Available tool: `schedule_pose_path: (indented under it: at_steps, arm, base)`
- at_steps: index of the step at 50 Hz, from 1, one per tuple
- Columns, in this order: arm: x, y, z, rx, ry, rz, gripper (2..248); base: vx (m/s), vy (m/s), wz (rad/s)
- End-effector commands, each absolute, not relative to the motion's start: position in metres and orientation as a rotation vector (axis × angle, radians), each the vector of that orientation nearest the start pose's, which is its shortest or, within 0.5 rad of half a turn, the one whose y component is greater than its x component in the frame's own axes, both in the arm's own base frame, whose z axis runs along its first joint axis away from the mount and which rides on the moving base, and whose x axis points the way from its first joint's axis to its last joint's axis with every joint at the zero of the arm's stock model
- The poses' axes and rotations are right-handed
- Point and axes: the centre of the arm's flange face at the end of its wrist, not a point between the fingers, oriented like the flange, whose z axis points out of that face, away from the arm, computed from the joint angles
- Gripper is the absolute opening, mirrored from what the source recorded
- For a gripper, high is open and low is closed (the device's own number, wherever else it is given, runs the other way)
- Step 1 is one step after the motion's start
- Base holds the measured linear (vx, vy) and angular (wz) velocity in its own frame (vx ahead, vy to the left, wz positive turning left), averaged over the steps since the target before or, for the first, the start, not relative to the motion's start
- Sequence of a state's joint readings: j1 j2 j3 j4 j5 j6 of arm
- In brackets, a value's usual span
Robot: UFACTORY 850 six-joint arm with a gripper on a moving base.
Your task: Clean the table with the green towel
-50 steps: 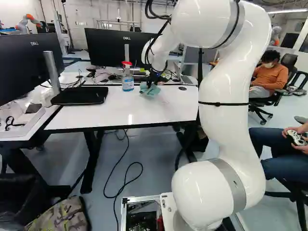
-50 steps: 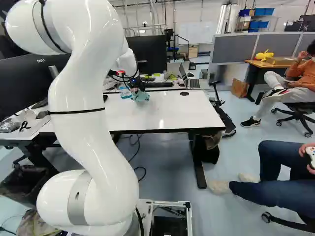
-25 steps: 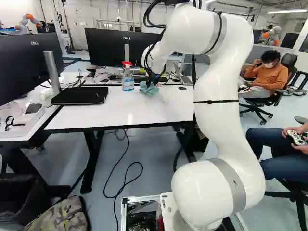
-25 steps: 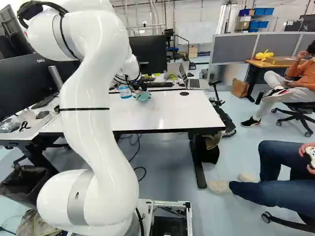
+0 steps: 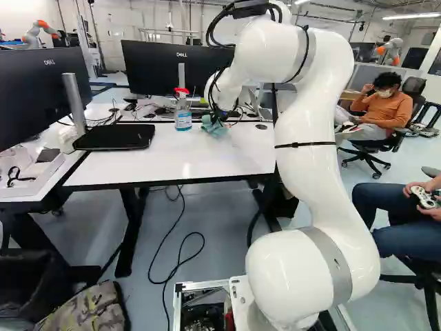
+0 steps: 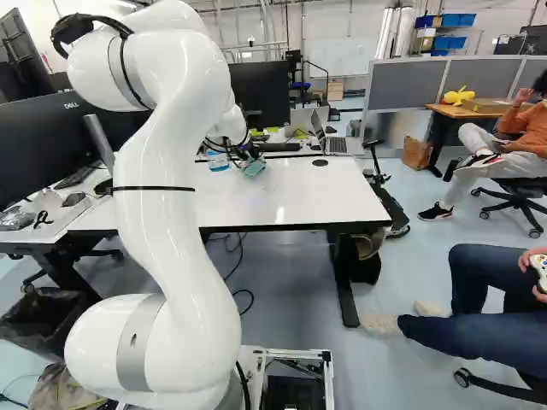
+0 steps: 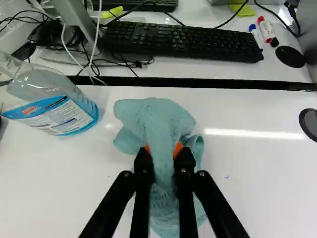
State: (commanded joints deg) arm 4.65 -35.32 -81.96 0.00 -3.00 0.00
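the white surface (image 7: 267,188) was the largest thing in play, with the white arm (image 5: 310,158) reaching over it. on its far side, beyond a black seam, lay the keyboard (image 7: 183,39). the spray bottle (image 7: 57,106) stood just beside the green towel (image 7: 161,116) (nearer teal, really), which lay bunched on the near side of that seam. the cloth looked light, limp and soft, with nothing fragile about it; it would likely fold and drag rather than push flat, so the gathered middle was the place to hold it. its long axis ran from a fuller wad ahead of the fingertips back between them, pointing at the keyboard and roughly square to its length. the pincer (image 7: 163,156) was closed on that middle, its orange pads (image 7: 179,148) a little apart with the folds pinched between. smallest was a blue speck (image 7: 226,176) near the cloth, perhaps worth a wipe
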Motion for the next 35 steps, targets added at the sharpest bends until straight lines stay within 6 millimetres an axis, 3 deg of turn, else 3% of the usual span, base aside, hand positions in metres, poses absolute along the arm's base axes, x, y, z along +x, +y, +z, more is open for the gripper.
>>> schedule_pose_path:
  at_steps: [35]
  arm:
    - [0.708, 0.063, 0.395, -2.864, -0.127, -1.199, 56]
  base:
    - [0.000, 0.000, 0.000]
